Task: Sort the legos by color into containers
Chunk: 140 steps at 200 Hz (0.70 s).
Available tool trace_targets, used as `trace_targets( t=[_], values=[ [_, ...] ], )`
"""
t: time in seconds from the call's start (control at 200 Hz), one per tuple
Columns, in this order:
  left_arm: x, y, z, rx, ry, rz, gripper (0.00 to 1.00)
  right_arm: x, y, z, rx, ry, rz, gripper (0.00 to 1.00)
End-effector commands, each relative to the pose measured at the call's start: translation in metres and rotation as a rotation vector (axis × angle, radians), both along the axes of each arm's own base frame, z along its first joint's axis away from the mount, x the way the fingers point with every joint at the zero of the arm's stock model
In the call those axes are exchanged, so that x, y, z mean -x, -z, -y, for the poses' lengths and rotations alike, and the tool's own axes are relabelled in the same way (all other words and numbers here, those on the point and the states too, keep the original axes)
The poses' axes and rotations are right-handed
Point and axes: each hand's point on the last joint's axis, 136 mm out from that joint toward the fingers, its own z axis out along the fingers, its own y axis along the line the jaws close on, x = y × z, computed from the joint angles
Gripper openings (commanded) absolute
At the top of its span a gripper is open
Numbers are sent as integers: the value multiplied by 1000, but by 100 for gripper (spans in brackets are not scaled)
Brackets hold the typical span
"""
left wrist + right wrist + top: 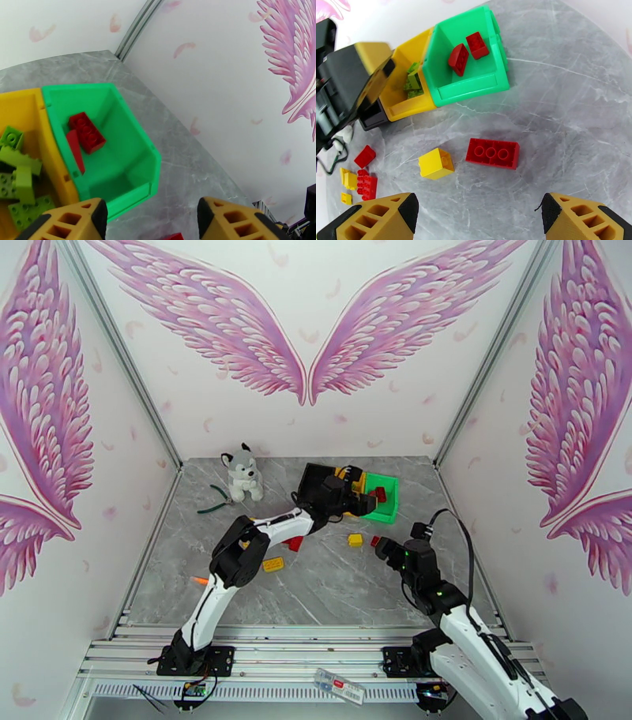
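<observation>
Grey marble table. Near right: right gripper wide apart and empty, aimed at loose red brick, likely next pick. Far centre: left gripper parted, empty, over green bin, where 2 red bricks lie.

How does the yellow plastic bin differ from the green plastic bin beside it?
The yellow plastic bin holds a pile of light green bricks; the green plastic bin holds two red bricks. The yellow bin looks fuller; the green bin's floor mostly shows. Both are open-topped, rectangular, joined side by side.
</observation>
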Motion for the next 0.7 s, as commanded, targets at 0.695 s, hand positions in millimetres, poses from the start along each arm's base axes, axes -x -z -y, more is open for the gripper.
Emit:
trace_targets(
  t=[0.695],
  values=[
    [60, 53, -159, -170, -333, 36, 71, -64, 74, -9, 50, 96, -290, 85]
  ],
)
